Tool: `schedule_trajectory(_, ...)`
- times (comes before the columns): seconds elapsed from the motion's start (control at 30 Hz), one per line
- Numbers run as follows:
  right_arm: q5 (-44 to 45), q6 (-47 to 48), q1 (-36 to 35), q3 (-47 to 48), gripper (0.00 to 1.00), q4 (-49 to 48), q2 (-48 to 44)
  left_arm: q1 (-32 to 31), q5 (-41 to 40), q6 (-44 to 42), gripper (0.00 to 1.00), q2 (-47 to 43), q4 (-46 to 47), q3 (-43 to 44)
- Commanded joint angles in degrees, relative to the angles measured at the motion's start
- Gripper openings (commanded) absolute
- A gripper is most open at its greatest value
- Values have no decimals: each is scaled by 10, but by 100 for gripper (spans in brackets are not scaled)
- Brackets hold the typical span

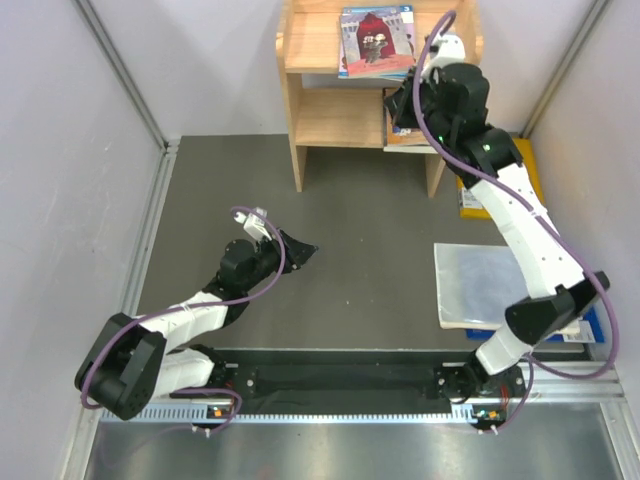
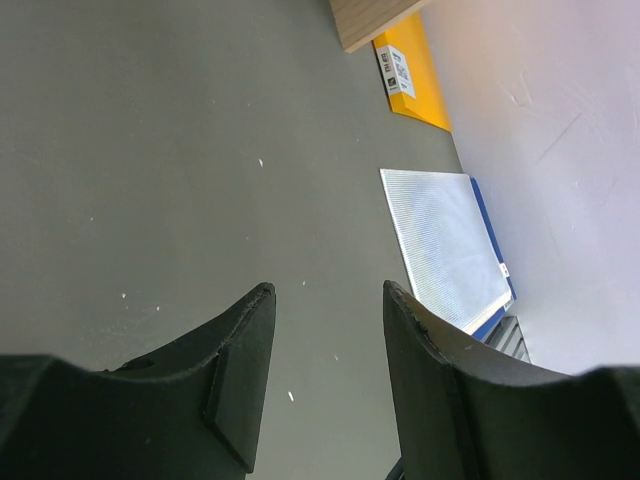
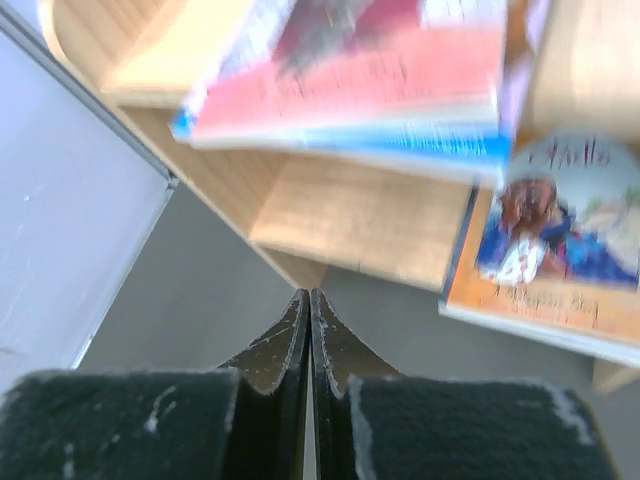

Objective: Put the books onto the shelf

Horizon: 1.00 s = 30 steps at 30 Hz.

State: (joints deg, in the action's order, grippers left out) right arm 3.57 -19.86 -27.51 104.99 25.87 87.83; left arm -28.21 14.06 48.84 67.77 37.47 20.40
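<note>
The right gripper [image 3: 308, 298] is clenched with nothing between its fingers. It hangs in front of the shelf [image 1: 315, 50], which stands at the far edge of the desk [image 1: 350, 230]. On the upper board lie books [image 1: 375, 40] in a stack, a red cover on top of a blue one. On the lower board, at its right end, the orange book [image 3: 550, 250] lies flat. Three books are not yet on the shelf, I think: a yellow one, a pale grey one and a dark blue one, of which only the edge shows under the pale grey one near the right edge of the desk. The left gripper [image 2: 328, 288] is released, half open and empty, above the bare middle of the desk.

These are thin paperbacks, so they should be light and bend easily, and the smooth covers may slip. The best hold is probably across a free edge or the spine, pinching the whole thickness. The blue one is covered, so the pale grey book must come off first, or the showing edge be pulled out. The middle of the desk gives open room. On the right, the yellow book [image 2: 420, 70] beside the shelf's side panel and the wall [image 1: 600, 120] leave less.
</note>
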Motion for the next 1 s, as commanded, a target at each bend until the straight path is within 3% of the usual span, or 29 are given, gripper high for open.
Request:
schedule_trajectory(0.0, -1, 65, -2, 141, 0, 95, 99, -3, 1, -9, 52, -9, 18, -2)
schedule_trajectory(0.17, -10, 70, -11, 251, 0, 112, 167, -2, -2, -13, 52, -17, 7, -2)
schedule_trajectory(0.97, -121, 12, -18, 195, 0, -94, 190, -2, -11, -28, 52, -34, -26, 4)
